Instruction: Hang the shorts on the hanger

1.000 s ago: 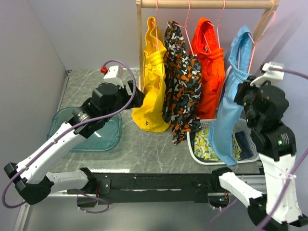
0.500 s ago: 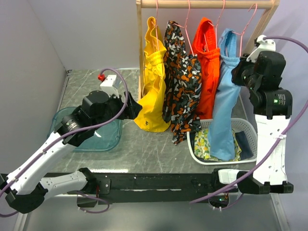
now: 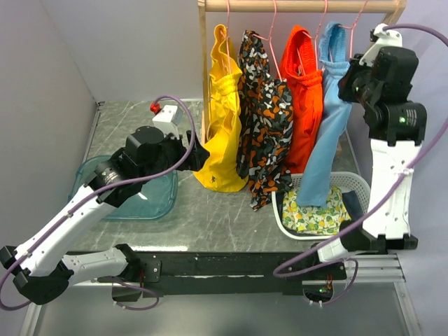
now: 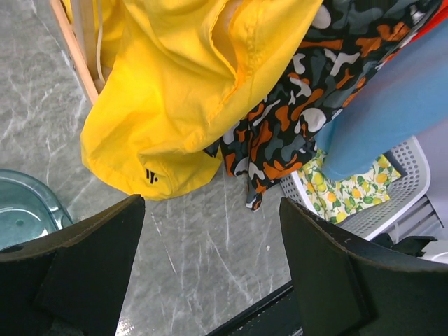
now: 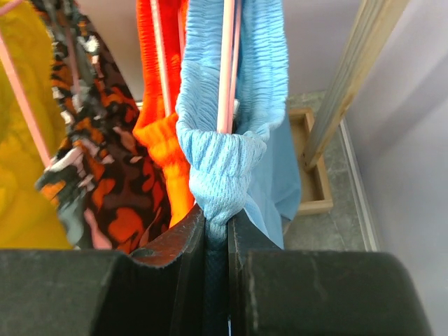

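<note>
Passage along the rail (image 3: 294,5) is blocked: the shorts (image 3: 330,119) are hung just beside the orange shorts (image 3: 304,105), with the wooden post (image 5: 350,91) close on the other side. Bare table (image 3: 217,217) is left between the teal tray (image 3: 157,203) and the basket (image 3: 281,213).

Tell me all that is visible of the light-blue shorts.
The light-blue shorts are plain mesh-like fabric with a gathered elastic waistband. They hang from a pink wire hanger at the wooden rail, beside the orange shorts. The right claw is shut on a waistband fold. The hem dangles over the white basket.
</note>
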You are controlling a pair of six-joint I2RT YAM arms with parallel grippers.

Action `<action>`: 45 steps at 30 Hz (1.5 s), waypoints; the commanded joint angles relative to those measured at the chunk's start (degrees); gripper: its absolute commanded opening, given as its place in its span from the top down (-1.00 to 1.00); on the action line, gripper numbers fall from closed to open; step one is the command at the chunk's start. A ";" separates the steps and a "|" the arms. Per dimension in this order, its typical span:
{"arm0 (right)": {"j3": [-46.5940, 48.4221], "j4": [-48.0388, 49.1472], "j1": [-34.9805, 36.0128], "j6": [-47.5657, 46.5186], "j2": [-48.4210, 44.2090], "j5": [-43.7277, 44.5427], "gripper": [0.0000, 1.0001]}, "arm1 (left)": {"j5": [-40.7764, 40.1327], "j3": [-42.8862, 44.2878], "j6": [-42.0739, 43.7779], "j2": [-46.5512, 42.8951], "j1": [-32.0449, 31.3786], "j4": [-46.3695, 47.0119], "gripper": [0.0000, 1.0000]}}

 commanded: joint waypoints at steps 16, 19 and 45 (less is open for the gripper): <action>-1.50 10.97 -4.20 -2.60 5.25 -1.71 1.00 | -1.82 4.61 2.92 -2.52 0.24 -1.47 -0.68; -5.18 12.11 -4.20 -1.64 4.11 -0.57 1.00 | -1.64 4.26 3.00 -2.43 0.24 -1.30 -0.69; -51.46 21.60 -4.03 16.90 -33.49 5.76 -0.68 | 1.26 1.63 1.86 -1.38 0.24 -0.51 -0.73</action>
